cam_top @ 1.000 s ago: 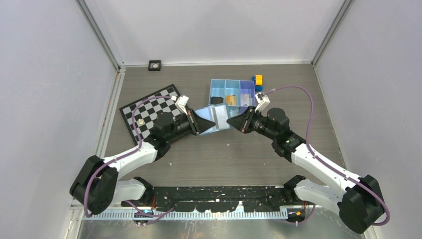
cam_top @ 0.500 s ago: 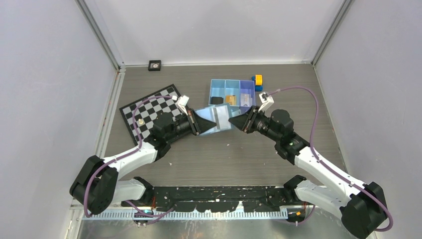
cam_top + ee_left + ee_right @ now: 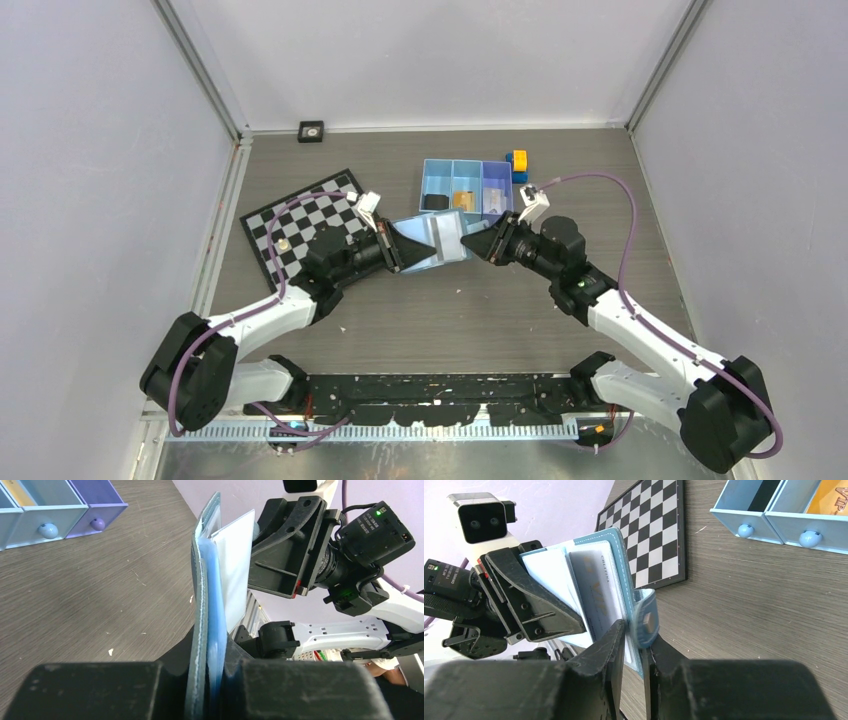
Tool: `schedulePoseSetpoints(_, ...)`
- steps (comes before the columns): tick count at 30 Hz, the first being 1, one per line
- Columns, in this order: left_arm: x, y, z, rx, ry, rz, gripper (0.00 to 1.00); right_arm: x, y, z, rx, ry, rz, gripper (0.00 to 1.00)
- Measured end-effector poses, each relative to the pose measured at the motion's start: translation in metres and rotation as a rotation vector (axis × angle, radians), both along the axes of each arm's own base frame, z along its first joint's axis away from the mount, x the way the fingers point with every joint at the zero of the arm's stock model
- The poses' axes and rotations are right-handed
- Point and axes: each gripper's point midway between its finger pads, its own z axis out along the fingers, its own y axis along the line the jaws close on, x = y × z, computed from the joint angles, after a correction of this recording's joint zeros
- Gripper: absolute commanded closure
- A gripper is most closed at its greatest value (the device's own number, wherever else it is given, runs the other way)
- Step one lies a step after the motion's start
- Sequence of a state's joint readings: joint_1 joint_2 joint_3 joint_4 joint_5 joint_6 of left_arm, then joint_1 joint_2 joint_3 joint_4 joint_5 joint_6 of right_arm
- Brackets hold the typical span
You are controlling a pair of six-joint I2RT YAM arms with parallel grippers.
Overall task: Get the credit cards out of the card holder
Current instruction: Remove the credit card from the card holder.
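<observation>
The blue card holder (image 3: 432, 240) hangs open above the table between my two grippers. My left gripper (image 3: 396, 252) is shut on its left edge, which shows edge-on between the jaws in the left wrist view (image 3: 206, 650). My right gripper (image 3: 468, 244) is part open around the holder's right edge beside the snap flap (image 3: 646, 622). A pale card (image 3: 596, 600) sits in an inner pocket of the card holder (image 3: 621, 560), with its end behind one finger (image 3: 616, 640). A pale sheet (image 3: 235, 565) stands out of the card holder (image 3: 202, 595). A tan card (image 3: 462, 199) lies in the tray.
A three-compartment blue tray (image 3: 440, 170) stands behind the holder, with yellow-and-blue blocks (image 3: 517, 164) at its right end. A checkered board (image 3: 300, 225) lies at the left. A small black object (image 3: 311, 131) sits at the back wall.
My right gripper has shifted slightly to the right, and the holder's right edge has followed it. The left arm has stayed where it was.
</observation>
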State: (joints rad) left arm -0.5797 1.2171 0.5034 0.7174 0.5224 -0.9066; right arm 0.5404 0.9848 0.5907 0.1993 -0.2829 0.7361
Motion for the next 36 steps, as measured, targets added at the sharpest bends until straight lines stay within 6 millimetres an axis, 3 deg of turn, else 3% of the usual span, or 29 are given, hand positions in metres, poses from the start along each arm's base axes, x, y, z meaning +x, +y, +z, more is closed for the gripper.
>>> schedulePoseSetpoints(11,-0.003,-0.001,0.005,-0.018,-0.015,-0.020,1.00,-0.003,0.004,0.007,0.024,-0.020,0.028,0.55)
schedulePoseSetpoints(16,-0.002,-0.001,0.004,-0.014,-0.012,-0.015,1.00,-0.008,0.007,0.013,0.052,-0.035,0.062,0.32)
schedulePoseSetpoints(20,-0.002,-0.001,0.002,-0.009,-0.005,-0.013,1.00,-0.010,0.015,0.012,0.067,-0.031,0.105,0.28)
schedulePoseSetpoints(22,-0.003,-0.001,0.002,-0.007,-0.002,-0.015,1.00,-0.008,0.018,0.004,0.061,-0.010,0.115,0.38)
schedulePoseSetpoints(25,-0.004,-0.001,0.001,-0.006,0.000,-0.021,0.99,-0.009,0.021,-0.006,0.053,0.025,0.137,0.60)
schedulePoseSetpoints(29,-0.004,-0.001,0.001,-0.006,0.000,-0.020,0.97,-0.012,0.024,-0.004,0.065,0.031,0.155,0.80)
schedulePoseSetpoints(30,-0.003,-0.001,0.001,-0.005,0.001,-0.019,0.91,-0.012,0.024,-0.003,0.070,0.031,0.158,0.86)
schedulePoseSetpoints(32,-0.002,-0.001,-0.001,-0.001,0.007,-0.011,0.71,-0.013,0.025,0.000,0.080,0.024,0.167,0.95)
schedulePoseSetpoints(36,0.005,0.003,-0.008,0.024,0.032,0.040,0.33,-0.013,0.023,-0.001,0.069,0.026,0.150,1.00)
